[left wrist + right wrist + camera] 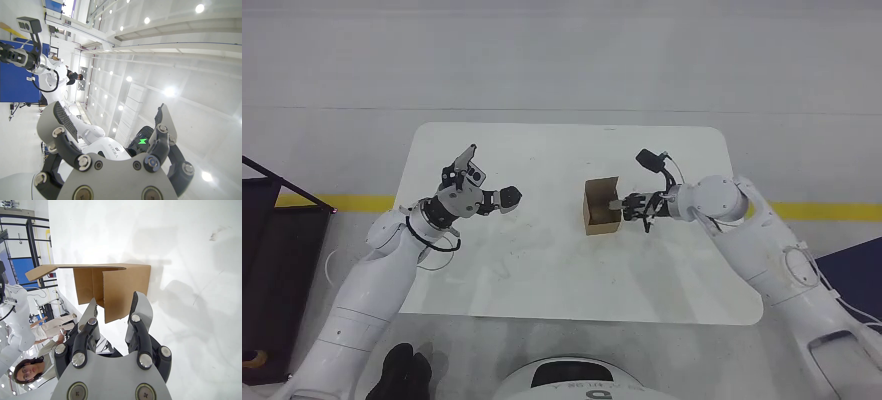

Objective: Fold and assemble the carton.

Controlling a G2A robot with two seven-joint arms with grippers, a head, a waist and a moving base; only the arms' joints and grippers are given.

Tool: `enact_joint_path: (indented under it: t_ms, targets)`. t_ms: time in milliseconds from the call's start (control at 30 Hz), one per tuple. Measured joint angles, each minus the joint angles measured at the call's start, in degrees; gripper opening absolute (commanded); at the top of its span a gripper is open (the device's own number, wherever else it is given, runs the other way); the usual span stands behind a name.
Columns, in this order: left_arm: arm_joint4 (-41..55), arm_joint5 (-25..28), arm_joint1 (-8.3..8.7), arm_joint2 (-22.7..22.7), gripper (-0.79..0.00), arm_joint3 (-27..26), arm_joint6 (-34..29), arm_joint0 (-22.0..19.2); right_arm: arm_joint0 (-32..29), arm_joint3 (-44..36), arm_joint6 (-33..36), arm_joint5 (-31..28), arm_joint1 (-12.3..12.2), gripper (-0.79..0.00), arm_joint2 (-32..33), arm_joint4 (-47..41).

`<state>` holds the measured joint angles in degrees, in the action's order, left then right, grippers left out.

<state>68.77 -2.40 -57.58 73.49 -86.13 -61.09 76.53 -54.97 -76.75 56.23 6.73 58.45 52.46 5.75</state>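
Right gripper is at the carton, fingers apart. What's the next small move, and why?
Probably close the right gripper on the carton wall. Its fingers stand open with what looks like that wall's edge between them, so a grip seems ready. The left gripper is open and well apart from the carton, so it cannot help yet.

White glossy arms [362,300], black cables [57,79]; grey fingers [44,123] (silver screws).

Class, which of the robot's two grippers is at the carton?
The right gripper: it is open astride a wall of the carton. The left gripper, also open, points upward, well clear of it.
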Motion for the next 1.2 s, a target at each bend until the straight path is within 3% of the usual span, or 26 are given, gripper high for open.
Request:
enact_joint_path:
  t_ms: [433, 833, 1200]
  targets:
    - [0.0, 0.0, 0.00, 0.0, 0.000, 0.0, 0.0, 0.0, 3.1, -0.1, -0.5, 5.8, 1.5, -0.394, -3.5, 4.7]
    - [0.0, 0.0, 0.00, 0.0, 0.000, 0.0, 0.0, 0.0, 1.5, 5.7, 4.5, -2.1, 0.8, -0.419, 2.9, -7.5]
    - [0.0, 0.0, 0.00, 0.0, 0.000, 0.0, 0.0, 0.0, 3.0, 11.2, 5.7, -4.5, 1.8, -0.431, 1.2, -9.6]
